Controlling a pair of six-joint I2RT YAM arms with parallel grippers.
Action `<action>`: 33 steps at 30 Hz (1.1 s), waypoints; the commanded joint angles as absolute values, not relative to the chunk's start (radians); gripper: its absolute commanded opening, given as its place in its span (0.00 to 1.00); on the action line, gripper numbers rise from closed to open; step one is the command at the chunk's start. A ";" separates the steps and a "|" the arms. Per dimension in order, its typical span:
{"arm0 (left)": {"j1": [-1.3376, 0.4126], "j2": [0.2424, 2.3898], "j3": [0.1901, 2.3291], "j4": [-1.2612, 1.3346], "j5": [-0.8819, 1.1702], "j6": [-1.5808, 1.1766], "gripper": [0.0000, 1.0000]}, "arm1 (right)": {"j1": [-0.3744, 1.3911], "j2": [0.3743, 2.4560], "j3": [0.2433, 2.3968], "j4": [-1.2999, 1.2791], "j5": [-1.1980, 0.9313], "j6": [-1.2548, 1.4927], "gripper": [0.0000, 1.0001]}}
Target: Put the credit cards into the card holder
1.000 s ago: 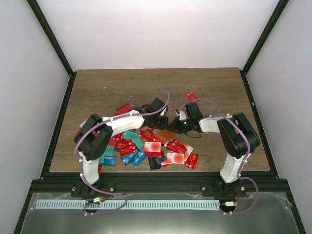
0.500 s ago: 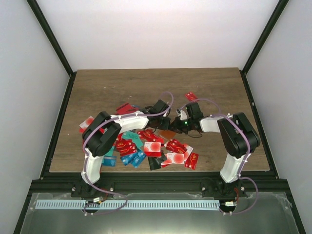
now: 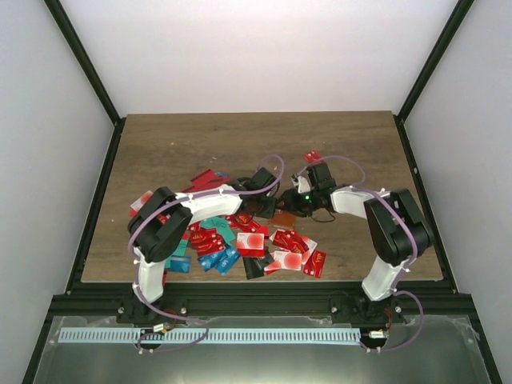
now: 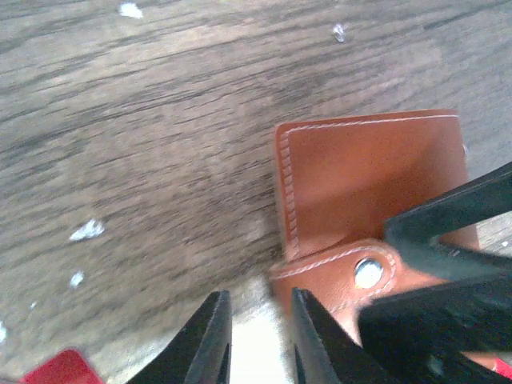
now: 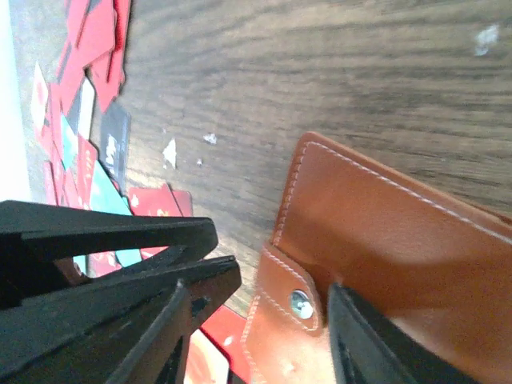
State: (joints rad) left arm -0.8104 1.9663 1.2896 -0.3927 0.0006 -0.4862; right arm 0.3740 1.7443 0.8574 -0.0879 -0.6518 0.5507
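one holder (image 3: pixel 281 218) flat on table (image 3: pixel 160 144), closed, beside cards (image 3: pixel 240 240); snap-tab end toward both grippers, long axis unclear. left gripper (image 4: pixel 258 298) slightly parted, empty. right gripper (image 5: pixel 258 294) wider, straddling tab, not clamping.

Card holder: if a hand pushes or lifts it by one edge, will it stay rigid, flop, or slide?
Probably semi-stiff: the card holder lies flat with crisp stitched edges, yet its snap flap would likely hinge if lifted. Being thin and flat on the wooden table, it will likely slide rather than tip.
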 commanded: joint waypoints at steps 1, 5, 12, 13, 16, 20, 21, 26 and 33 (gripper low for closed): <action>-0.800 1.868 1.334 -0.455 -0.055 -0.454 0.30 | 0.347 1.651 0.930 -0.253 -0.565 0.495 0.61; -0.754 1.739 1.302 -0.437 -0.117 -0.423 0.55 | 0.336 1.566 1.004 -0.314 -0.522 0.461 0.97; -0.644 1.407 1.116 -0.338 -0.331 -0.366 0.90 | 0.320 1.435 1.041 -0.304 -0.288 0.417 1.00; -0.633 1.357 1.076 -0.303 -0.379 -0.357 0.92 | 0.321 1.413 1.036 -0.295 -0.232 0.424 1.00; -0.592 1.212 0.922 -0.189 -0.491 -0.316 0.93 | 0.320 1.326 0.971 -0.208 -0.078 0.411 1.00; -0.528 1.040 0.737 -0.027 -0.622 -0.269 0.93 | 0.318 1.191 0.815 -0.049 0.197 0.357 1.00; -0.510 1.007 0.689 0.011 -0.661 -0.266 0.93 | 0.318 1.154 0.749 0.026 0.291 0.332 1.00; -0.486 0.885 0.399 0.374 -0.793 -0.054 0.91 | 0.306 1.045 0.421 0.438 0.431 0.106 1.00; -0.380 0.942 0.194 0.650 -0.796 0.007 0.97 | 0.257 1.128 0.084 1.043 0.353 0.000 1.00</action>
